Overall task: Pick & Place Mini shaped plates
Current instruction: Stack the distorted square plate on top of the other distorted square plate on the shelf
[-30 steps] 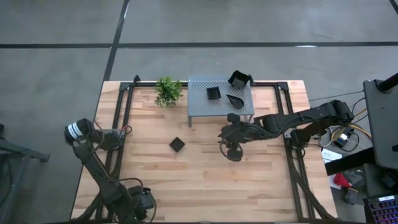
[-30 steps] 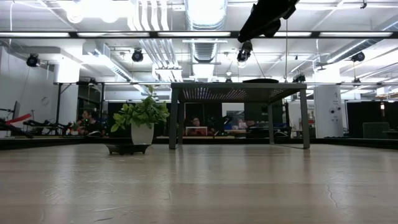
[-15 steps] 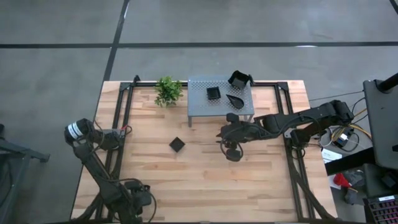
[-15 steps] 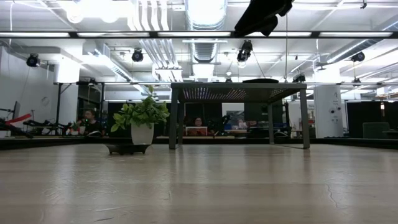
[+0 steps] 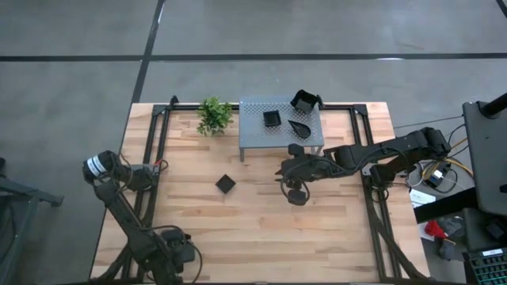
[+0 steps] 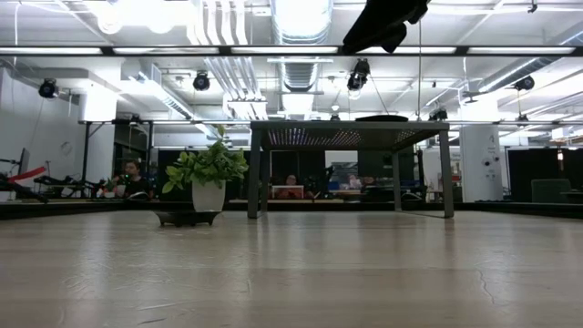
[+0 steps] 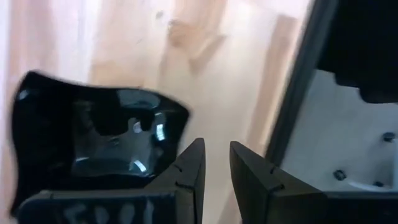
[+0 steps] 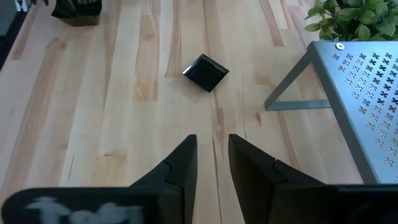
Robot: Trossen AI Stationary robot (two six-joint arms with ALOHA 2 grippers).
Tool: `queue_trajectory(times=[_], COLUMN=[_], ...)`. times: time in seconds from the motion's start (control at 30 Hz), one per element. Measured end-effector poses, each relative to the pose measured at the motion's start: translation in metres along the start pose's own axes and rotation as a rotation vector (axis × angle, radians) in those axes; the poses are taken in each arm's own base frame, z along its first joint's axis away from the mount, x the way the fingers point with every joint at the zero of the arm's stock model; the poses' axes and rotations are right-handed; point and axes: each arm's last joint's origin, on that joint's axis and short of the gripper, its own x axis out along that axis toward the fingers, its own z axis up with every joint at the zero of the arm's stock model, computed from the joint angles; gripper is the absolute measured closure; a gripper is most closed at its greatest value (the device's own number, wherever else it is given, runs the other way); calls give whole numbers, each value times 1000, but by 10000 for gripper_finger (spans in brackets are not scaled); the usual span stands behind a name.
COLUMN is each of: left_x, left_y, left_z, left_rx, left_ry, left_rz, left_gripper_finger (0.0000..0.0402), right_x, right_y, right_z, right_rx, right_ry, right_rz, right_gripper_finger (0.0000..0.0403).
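Observation:
On the grey perforated shelf (image 5: 255, 136) sit a small square black plate (image 5: 272, 118), a leaf-shaped plate (image 5: 299, 127) and a deeper wavy-rimmed one (image 5: 305, 100) at its far right corner. Another square plate (image 5: 226, 184) (image 8: 205, 73) lies flat on the table, left of my right gripper (image 5: 295, 192) (image 8: 212, 146). That gripper hovers in front of the shelf, its fingers a narrow gap apart and holding nothing. My left gripper (image 5: 176, 255) (image 7: 216, 152) is at the near left edge, also narrowly open. A glossy wavy-rimmed dish (image 7: 93, 137) lies beside one of its fingers, not between them.
A small green plant (image 5: 214, 115) (image 6: 205, 173) stands left of the shelf at the far edge. Black frame rails (image 5: 155, 158) run along the table's left and right sides. Bare wood stretches between the lone plate and the near edge. People sit in the room beyond the table.
My right gripper has risen a little in front of the shelf, as the low view shows. My left arm has shifted slightly away from the near edge. The plates have stayed where they were.

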Motion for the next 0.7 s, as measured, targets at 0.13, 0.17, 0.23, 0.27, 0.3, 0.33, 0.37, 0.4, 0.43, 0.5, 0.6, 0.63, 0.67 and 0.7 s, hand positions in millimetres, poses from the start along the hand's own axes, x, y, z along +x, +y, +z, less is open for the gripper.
queue_trajectory(times=[0.13, 0.17, 0.23, 0.27, 0.3, 0.33, 0.37, 0.4, 0.43, 0.5, 0.6, 0.63, 0.67, 0.7], left_x=[4, 6, 9, 11, 12, 13, 14, 15, 16, 17, 20, 21, 21, 21], left_y=[7, 9, 13, 14, 15, 15, 16, 16, 17, 18, 22, 23, 24, 24], left_z=[-2, -3, -4, -5, -5, -5, -5, -5, -5, -6, -5, -4, -3, -3], left_rx=[-5, -5, -6, -6, -6, -6, -7, -8, -8, -20, -68, -83, -98, -108], left_ry=[14, 16, 21, 22, 21, 22, 21, 20, 19, 17, 16, 15, 14, 14], left_rz=[39, 48, 64, 68, 66, 62, 61, 58, 56, 56, 67, 71, 73, 73], left_gripper_finger=[331, 331, 331, 331, 331, 331, 331, 331, 330, 331, 336, 342, 349, 358], right_x=[0, 0, 0, 0, 0, 0, 1, 1, 1, 2, 3, 3, 3, 3], right_y=[0, 0, 0, 0, 0, 0, 0, 0, 0, 0, 0, 0, 0, 0], right_z=[0, 0, 0, 0, 0, 0, -1, -1, -2, -3, -5, -5, -6, -6], right_rx=[0, 0, 0, -2, -3, -3, -3, -4, -4, -4, -4, -4, -3, -4], right_ry=[0, 0, -1, -1, -1, 0, 1, 3, 5, 10, 16, 16, 17, 19], right_rz=[0, 0, 0, 0, 0, 0, 0, -1, -1, -2, -3, -3, -3, -3], right_gripper_finger=[320, 321, 321, 321, 320, 319, 317, 316, 314, 312, 313, 314, 315, 317])
